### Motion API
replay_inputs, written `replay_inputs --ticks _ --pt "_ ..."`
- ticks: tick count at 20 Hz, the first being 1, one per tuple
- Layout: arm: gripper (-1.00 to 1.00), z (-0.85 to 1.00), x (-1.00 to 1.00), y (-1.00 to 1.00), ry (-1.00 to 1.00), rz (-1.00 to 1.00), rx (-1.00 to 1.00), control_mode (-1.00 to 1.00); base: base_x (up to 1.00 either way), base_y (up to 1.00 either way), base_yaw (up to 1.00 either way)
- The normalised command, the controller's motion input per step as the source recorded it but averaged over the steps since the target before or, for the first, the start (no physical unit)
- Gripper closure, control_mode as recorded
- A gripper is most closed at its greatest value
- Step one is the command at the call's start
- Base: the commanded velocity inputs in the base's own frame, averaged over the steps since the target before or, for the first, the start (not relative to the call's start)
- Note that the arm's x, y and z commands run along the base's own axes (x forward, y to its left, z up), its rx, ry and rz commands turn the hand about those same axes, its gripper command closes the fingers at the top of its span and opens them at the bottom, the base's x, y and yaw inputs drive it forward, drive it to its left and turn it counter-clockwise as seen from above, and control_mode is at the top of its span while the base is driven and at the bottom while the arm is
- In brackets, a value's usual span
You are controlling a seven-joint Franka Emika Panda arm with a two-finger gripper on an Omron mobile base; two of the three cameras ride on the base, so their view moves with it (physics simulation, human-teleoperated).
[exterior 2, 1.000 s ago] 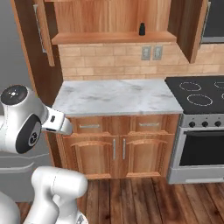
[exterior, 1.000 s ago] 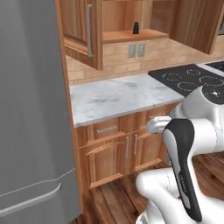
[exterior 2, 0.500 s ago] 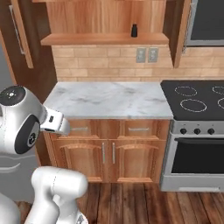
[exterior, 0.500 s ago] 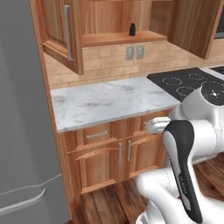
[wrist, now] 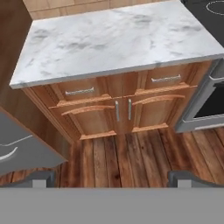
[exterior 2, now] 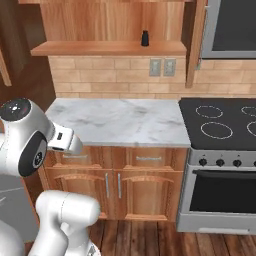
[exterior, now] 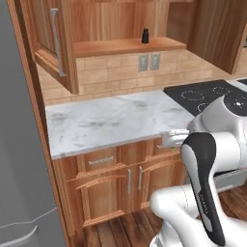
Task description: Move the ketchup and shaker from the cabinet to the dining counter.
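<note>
- Far left in your left base view: the grey fridge (exterior: 21,159) fills the edge, and the cabinet (exterior: 53,43) has its door swung open, bar handle facing you.
- Moving right, the shaker (exterior: 144,35) stands upright on the cabinet's open wooden shelf, alone, above the wall outlets (exterior: 148,62). The right base view has it too (exterior 2: 145,38), near the shelf's middle-right.
- Below, the small marble counter (exterior 2: 120,120) sits bare over the lower cabinets (wrist: 118,109).
- Right of that, the black stovetop (exterior 2: 220,122) and the oven (exterior 2: 220,195) under it.
- Your gripper (wrist: 113,177) hangs low with its jaws spread wide, nothing between them, looking down at the wood floor (wrist: 122,153) in front of the lower doors.
</note>
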Motion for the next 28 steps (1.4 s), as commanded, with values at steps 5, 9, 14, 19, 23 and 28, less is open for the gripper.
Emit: replay_inputs --ticks 5,9,14,19,23,28 --pt "-1.00 0.00 0.00 0.00 0.00 0.00 0.00 1.00 0.50 -0.24 0.34" --pt "-1.00 0.00 0.00 0.00 0.00 0.00 0.00 1.00 0.36 -0.41 0.31" --pt "-1.00 0.00 0.00 0.00 0.00 0.00 0.00 1.00 0.32 -0.53 0.14" --pt "-1.00 0.00 0.00 0.00 0.00 0.00 0.00 1.00 0.31 -0.49 0.03" --pt "-1.00 0.00 0.00 0.00 0.00 0.00 0.00 1.00 0.53 -0.22 0.00" --pt "-1.00 0.00 0.00 0.00 0.00 0.00 0.00 1.00 0.55 -0.03 0.00"
